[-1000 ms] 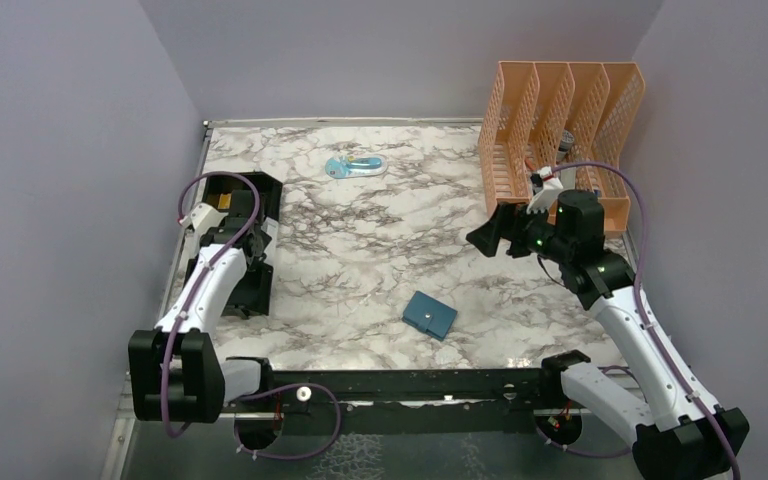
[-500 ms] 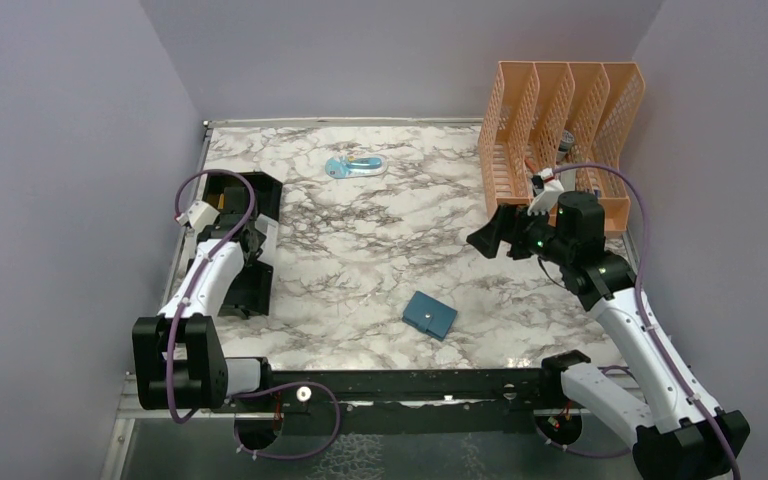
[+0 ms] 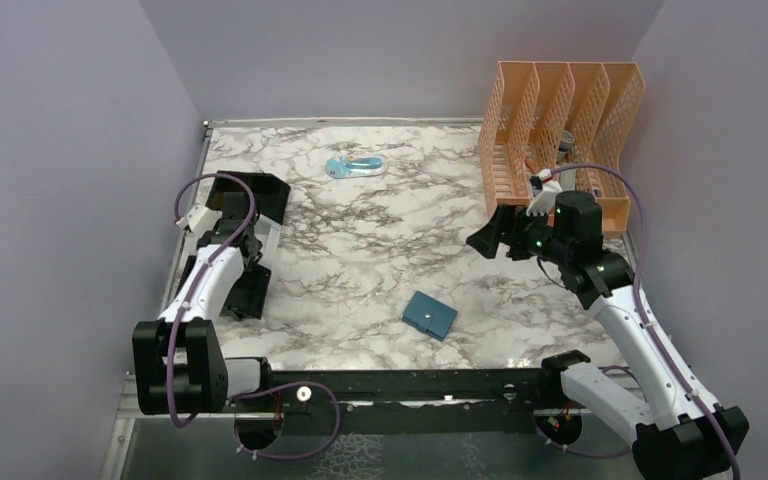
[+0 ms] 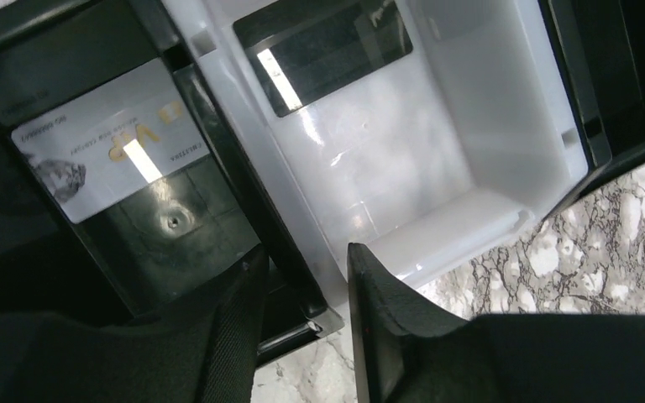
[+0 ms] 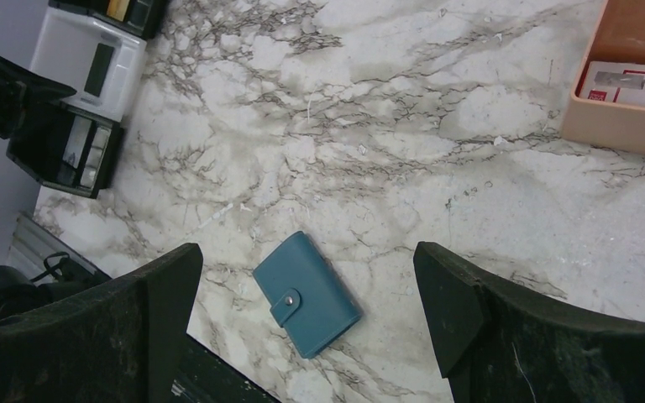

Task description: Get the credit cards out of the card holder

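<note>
The top camera hangs high behind the arms and looks down and forward over the whole marbled surface [image 3: 360, 240], with the arm bases along its lower edge and walls on three sides. The left wrist camera sits very close over the black-and-white tray [image 4: 437, 168], staring almost straight down past the left tool [image 4: 302, 260]. The right wrist camera rides well above the surface, gazing down between the fingers of the right tool [image 5: 306, 252] at the card holder [image 5: 306, 294]. It also catches the tray at upper left and a corner of the orange rack [image 5: 630, 126], all of which the top view shows too.
</note>
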Controlling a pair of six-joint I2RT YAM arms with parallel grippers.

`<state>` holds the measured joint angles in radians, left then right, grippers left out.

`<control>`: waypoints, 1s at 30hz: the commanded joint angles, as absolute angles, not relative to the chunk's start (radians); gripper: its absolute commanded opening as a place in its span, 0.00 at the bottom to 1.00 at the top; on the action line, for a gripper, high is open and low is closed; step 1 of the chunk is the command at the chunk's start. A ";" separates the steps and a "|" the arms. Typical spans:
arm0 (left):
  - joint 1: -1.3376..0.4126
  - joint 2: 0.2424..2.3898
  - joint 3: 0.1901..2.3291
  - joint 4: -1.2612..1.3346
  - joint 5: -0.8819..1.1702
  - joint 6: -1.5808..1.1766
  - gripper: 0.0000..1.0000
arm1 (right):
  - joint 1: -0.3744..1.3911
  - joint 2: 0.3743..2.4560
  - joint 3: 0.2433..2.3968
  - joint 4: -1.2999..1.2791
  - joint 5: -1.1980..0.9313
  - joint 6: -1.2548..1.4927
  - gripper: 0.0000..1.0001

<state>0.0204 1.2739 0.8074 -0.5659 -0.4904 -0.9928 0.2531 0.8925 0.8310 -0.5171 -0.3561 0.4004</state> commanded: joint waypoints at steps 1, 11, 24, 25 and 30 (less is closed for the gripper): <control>0.028 1.237 0.772 -0.558 -0.484 -0.982 0.36 | 0.245 0.897 0.828 -0.536 -0.332 0.413 1.00; 0.026 1.164 0.711 -0.555 -0.413 -0.972 0.27 | 0.245 0.903 0.807 -0.519 -0.331 0.429 1.00; -0.008 1.086 0.647 -0.480 -0.176 -0.887 0.15 | 0.245 0.939 0.786 -0.500 -0.342 0.452 1.00; -0.018 1.084 0.643 -0.467 -0.157 -0.879 0.14 | 0.245 0.941 0.785 -0.500 -0.342 0.453 1.00; -0.082 1.101 0.660 -0.436 -0.085 -0.821 0.08 | 0.245 0.949 0.784 -0.504 -0.338 0.453 1.00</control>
<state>-0.0307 1.0916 0.6598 -0.4839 -0.2428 -0.8680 0.2531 0.9447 0.7898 -0.5220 -0.3489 0.4419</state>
